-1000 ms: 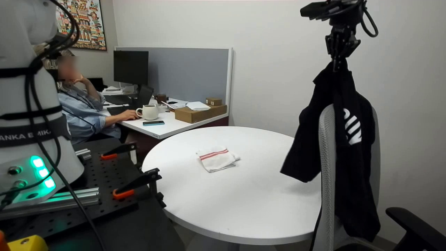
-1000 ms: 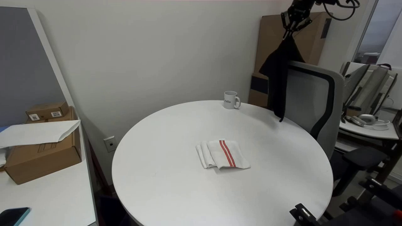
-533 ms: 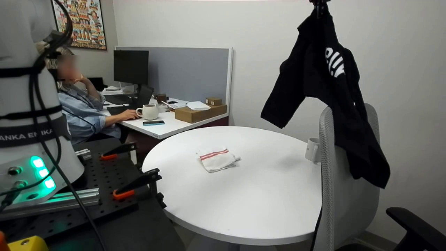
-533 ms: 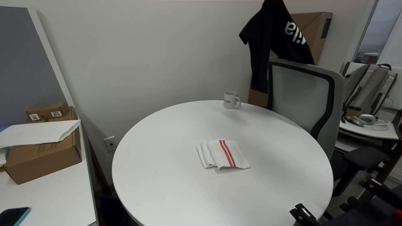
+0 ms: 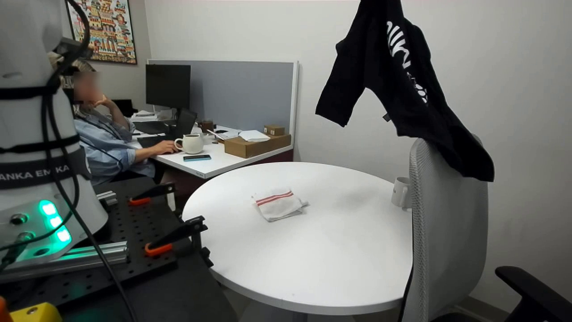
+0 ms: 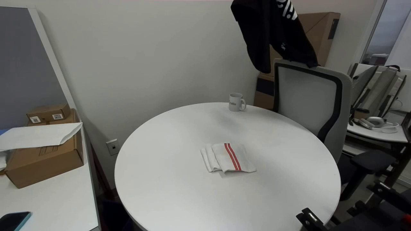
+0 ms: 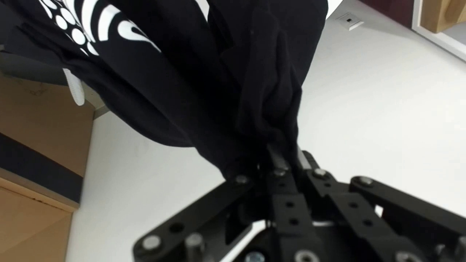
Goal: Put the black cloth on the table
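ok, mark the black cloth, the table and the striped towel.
black cloth [image 5: 399, 92]: in an exterior view, on plain black fabric beside the white print.
table [image 6: 179, 183]: in an exterior view, on a bare part of its white top.
striped towel [image 5: 280, 208]: in an exterior view, on white fabric below the red stripes.

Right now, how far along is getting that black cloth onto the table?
Done: the hand is shut on the black cloth in the wrist view.
In progress: it hangs in the air, one low end overlapping the chair back in both exterior views; contact unclear.
Left: probably moving clear, lowering, letting go; the table bears a red-striped towel and mug, not yet the black cloth.
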You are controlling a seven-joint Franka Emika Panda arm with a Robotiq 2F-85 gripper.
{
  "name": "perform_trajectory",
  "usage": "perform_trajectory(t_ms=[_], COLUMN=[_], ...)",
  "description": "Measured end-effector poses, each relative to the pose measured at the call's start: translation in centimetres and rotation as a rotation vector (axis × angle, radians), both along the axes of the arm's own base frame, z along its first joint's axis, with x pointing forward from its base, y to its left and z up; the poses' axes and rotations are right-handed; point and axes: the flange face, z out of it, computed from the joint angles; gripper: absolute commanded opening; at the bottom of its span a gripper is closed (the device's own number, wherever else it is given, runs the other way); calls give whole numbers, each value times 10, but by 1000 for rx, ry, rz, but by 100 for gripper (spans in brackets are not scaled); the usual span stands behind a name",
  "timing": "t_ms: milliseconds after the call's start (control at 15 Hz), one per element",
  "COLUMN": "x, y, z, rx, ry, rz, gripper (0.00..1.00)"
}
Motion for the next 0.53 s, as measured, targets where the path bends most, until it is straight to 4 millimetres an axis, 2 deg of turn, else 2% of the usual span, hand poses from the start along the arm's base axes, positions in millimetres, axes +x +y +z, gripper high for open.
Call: perform_trajectory(t_ms=[333,533], x=[-6,-12], y=[40,58], z=[45,70], rx=[-5,-8], ry=[-44,-75], rz=[78,112], gripper=[2,2])
